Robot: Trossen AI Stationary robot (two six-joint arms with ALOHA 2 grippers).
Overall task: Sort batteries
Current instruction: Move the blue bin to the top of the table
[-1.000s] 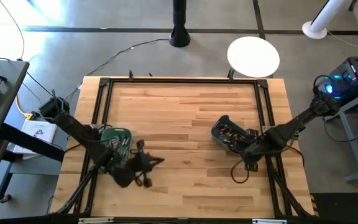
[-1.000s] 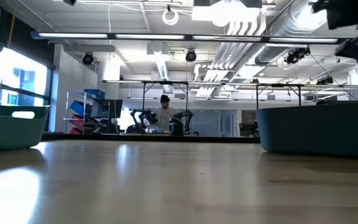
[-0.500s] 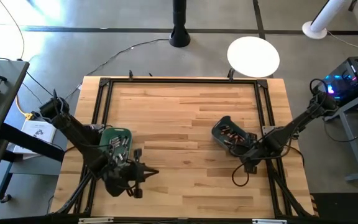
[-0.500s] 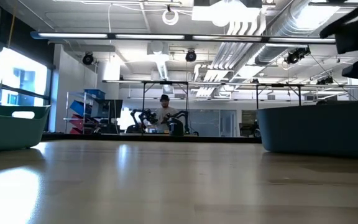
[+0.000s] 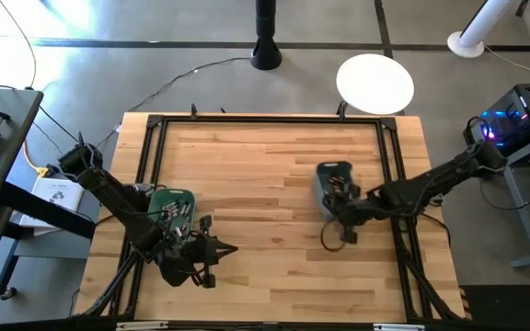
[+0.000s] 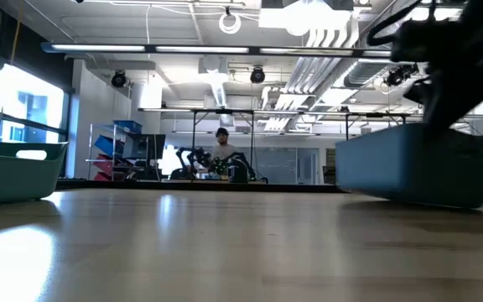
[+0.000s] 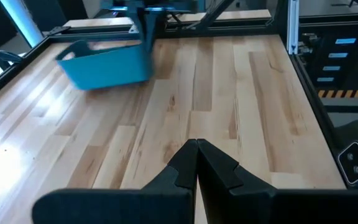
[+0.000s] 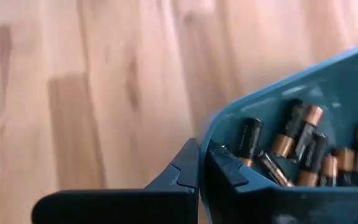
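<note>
A teal bin (image 5: 332, 180) on the table's right half holds several dark batteries (image 8: 291, 134) with coppery ends. My right gripper (image 8: 199, 163) stands at the bin's near corner, shut on its rim. The low view shows that bin (image 6: 409, 168) under the blurred dark gripper (image 6: 451, 75). A second green bin (image 5: 175, 210) with silvery batteries rests on the table's left side. Just right of it, nearer the table's front edge, my left gripper (image 5: 232, 248) is shut, with nothing showing between its fingertips (image 7: 196, 148). My right gripper pinches the teal bin's rim at a corner (image 8: 209, 142), one finger outside the wall and the other (image 8: 224, 167) inside, next to the batteries. The fingers come from above, slanting down from the table's right. The bin's base is near the table, slightly tilted in the low view.
Black frame rails (image 5: 145, 184) run along the table's edges. A cable loop (image 5: 331, 235) hangs below my right wrist. The middle of the wooden table (image 5: 265, 175) is bare. A person (image 6: 222, 155) stands far off in the room behind.
My right gripper has come down and toward the table's left onto the teal bin and has shut on its rim. The bin has turned about and slid a little toward the left and far edges.
</note>
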